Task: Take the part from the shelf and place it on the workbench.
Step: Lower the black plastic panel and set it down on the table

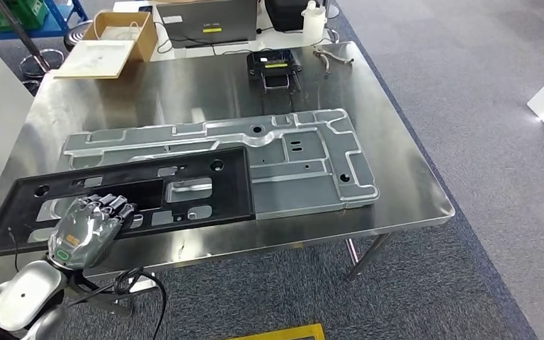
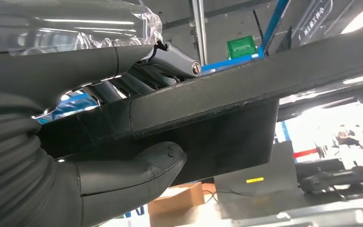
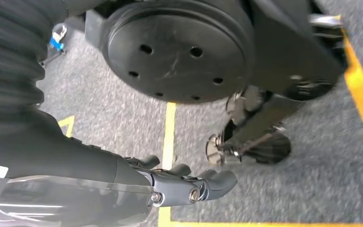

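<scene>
The part is a long black frame (image 1: 205, 177) with cut-outs. It is held up in the air above the left half of a grey metal panel (image 1: 312, 163) on the steel workbench (image 1: 404, 163). My left hand (image 1: 88, 227) grips the frame's near edge towards its left end. In the left wrist view the thumb (image 2: 137, 165) presses under the black frame (image 2: 217, 94) and the fingers (image 2: 170, 59) curl over its top. The frame does not rest on the panel. My right hand (image 3: 170, 182) hangs over the carpet with loosely bent fingers and nothing in them.
At the bench's far edge stand a cardboard box (image 1: 120, 32), a laptop (image 1: 212, 21), a white bottle (image 1: 313, 21), a small black device (image 1: 275, 67) and a metal tool (image 1: 333, 55). Grey carpet with yellow tape (image 1: 283, 333) surrounds the bench.
</scene>
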